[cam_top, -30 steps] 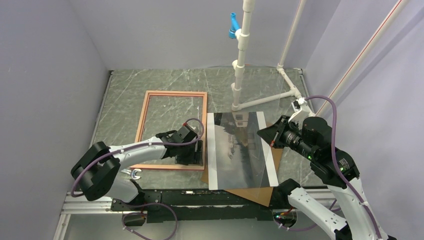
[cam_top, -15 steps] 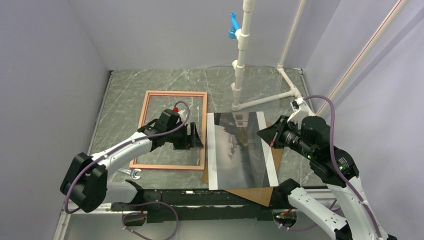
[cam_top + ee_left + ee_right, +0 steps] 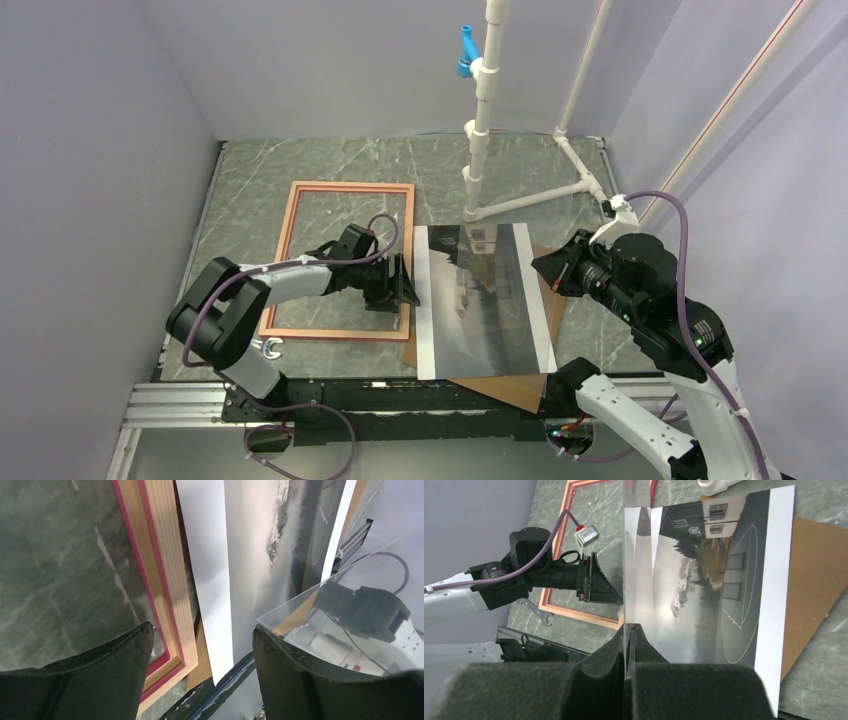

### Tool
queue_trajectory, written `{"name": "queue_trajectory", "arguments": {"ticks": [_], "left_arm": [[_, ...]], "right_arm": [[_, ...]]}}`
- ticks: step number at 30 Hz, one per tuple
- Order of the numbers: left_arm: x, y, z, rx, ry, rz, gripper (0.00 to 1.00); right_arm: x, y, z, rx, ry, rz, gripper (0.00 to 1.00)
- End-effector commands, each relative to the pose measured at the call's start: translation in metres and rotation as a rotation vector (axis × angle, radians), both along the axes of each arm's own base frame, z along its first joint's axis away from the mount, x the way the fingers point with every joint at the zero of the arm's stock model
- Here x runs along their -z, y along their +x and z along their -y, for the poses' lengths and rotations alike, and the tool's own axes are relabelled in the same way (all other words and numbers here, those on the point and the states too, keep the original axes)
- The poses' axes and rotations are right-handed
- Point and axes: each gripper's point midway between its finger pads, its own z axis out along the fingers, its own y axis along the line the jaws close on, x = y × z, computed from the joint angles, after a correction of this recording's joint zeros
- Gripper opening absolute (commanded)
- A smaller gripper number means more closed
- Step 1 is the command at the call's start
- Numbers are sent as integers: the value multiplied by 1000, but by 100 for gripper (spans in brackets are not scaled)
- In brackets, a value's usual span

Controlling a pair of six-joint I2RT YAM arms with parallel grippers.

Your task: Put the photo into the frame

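The photo, a dark cloudy landscape with white bands, lies face up on a brown backing board right of centre. The salmon frame lies flat to its left. My left gripper is open and empty, low over the frame's right border beside the photo's left band. My right gripper is shut on the edge of a clear pane, held tilted above the photo. The pane's corner shows in the left wrist view.
A white PVC pipe stand rises at the back centre, its foot near the photo's far edge. A small wrench lies by the frame's near left corner. A black rail runs along the table's near edge.
My left gripper has gone from the frame's near right corner to the frame's right border by the photo's left edge. My right gripper has shifted slightly right with the pane.
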Motion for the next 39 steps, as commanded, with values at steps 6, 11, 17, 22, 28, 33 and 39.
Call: {"name": "queue_trajectory", "arguments": {"ticks": [6,11,17,22,28,33,39], "left_arm": [[-15,20,45,56,-113,16,75],[-18,28,64,72,-124,13,75],[-21,30,88,82,-162,6,75],[-29,33,96,75,-220,33,75],[-17,38,72,47,-46,59,79],[-20,51,27,-12,109,141,87],[-33,62,-36,-57,299,273,88]], "right_arm": [[-14,3,14,62,-29,41,0],[-16,2,18,72,-42,43,0],[-15,1,18,70,-45,39,0],[-15,1,17,62,-47,34,0],[-15,1,12,39,-36,32,0],[-11,2,4,9,-25,20,0],[-6,4,-1,-11,-21,8,0]]}}
